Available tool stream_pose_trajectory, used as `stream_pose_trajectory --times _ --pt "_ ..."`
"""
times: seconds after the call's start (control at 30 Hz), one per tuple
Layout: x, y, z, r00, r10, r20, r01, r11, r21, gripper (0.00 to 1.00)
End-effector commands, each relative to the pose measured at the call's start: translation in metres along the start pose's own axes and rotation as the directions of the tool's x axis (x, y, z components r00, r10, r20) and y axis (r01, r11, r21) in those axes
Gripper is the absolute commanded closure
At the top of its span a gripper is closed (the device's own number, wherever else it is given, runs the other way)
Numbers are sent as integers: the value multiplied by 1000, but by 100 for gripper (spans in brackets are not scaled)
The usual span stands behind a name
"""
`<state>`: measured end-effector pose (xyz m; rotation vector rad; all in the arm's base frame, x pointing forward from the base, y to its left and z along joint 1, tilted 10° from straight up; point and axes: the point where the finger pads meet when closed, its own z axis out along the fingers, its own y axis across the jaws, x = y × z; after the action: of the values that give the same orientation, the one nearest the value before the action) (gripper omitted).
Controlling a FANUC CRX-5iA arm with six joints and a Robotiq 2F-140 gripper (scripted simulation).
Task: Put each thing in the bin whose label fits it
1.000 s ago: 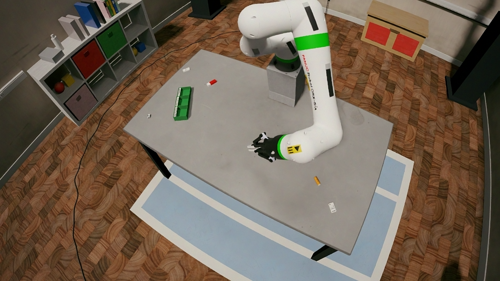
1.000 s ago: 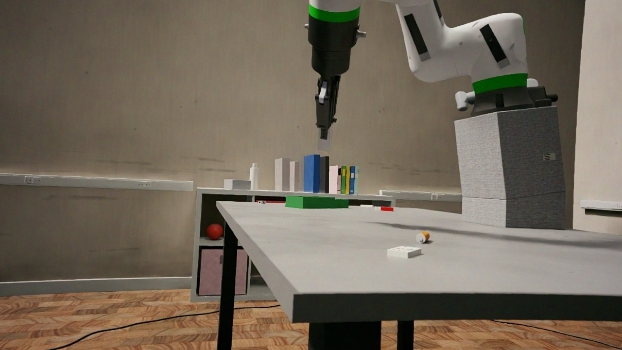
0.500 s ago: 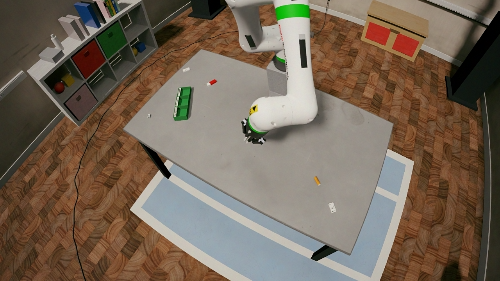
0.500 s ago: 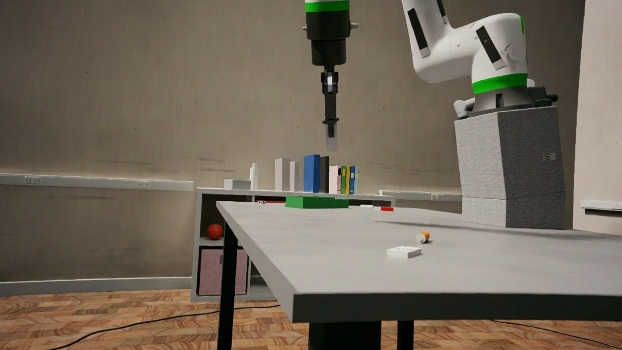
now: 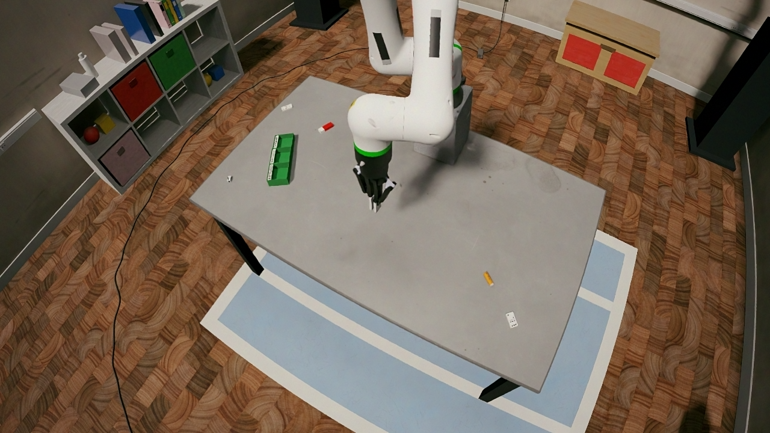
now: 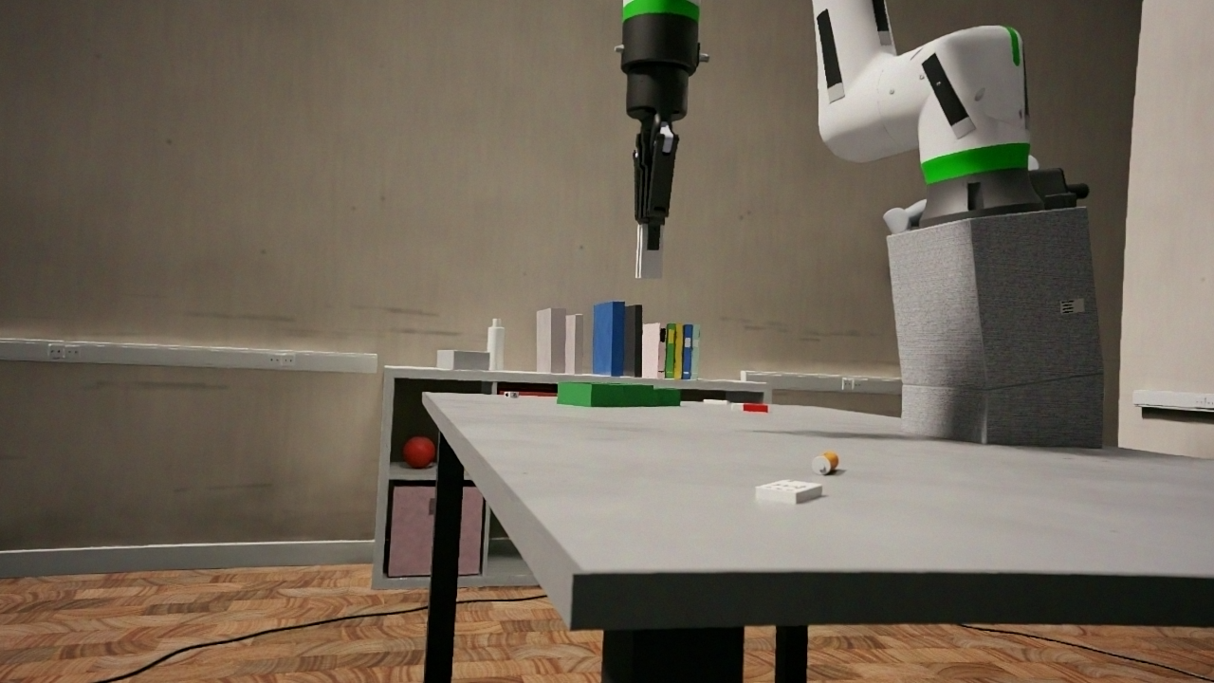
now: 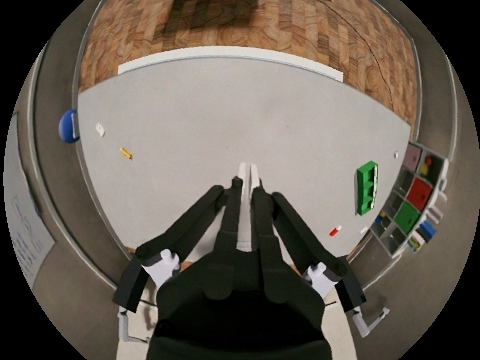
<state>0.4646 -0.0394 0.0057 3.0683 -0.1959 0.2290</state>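
The pincer [image 5: 375, 208] [image 6: 649, 273] [image 7: 247, 171], nearly shut on nothing, hangs over the table [image 5: 420, 252] [image 6: 763, 544] [image 7: 210, 115]; 0 things look sorted. In the top view, the battery [image 5: 488, 278] [image 6: 825, 463] [image 7: 126, 153] lies lower right, the bins [image 5: 281, 159] [image 6: 604, 395] [image 7: 367, 188] upper left. Next: pick 1 thing, open above it.

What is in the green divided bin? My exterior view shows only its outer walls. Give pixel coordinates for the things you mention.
Observer: The top view shows three compartments in the green divided bin [image 5: 278, 181] [image 6: 598, 396] [image 7: 360, 187], with nothing visible inside them.

Operator: Which side carries the labels?

Observer: The label strip [image 5: 273, 156] [image 7: 375, 185] runs along the long side facing the shelf unit [image 5: 53, 110] [image 6: 380, 509] [image 7: 444, 167].

Operator: And the gripper [image 5: 374, 207] [image 6: 649, 273] [image 7: 247, 171], anything in it?

Observer: No, the wrist view shows only a thin, bare gap between the fingertips.
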Motion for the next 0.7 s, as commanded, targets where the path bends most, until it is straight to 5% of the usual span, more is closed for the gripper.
stream_pose_trajectory --times 0.0,0.23,0.5,0.67 --pt "-1 2 -1 999 -33 -18 34 998 60 85" --pt "-1 2 -1 999 -33 -18 34 998 60 85" --pt "-14 48 11 974 227 -1 -226 972 63 85" --pt "-26 87 21 894 447 14 -447 892 62 85"
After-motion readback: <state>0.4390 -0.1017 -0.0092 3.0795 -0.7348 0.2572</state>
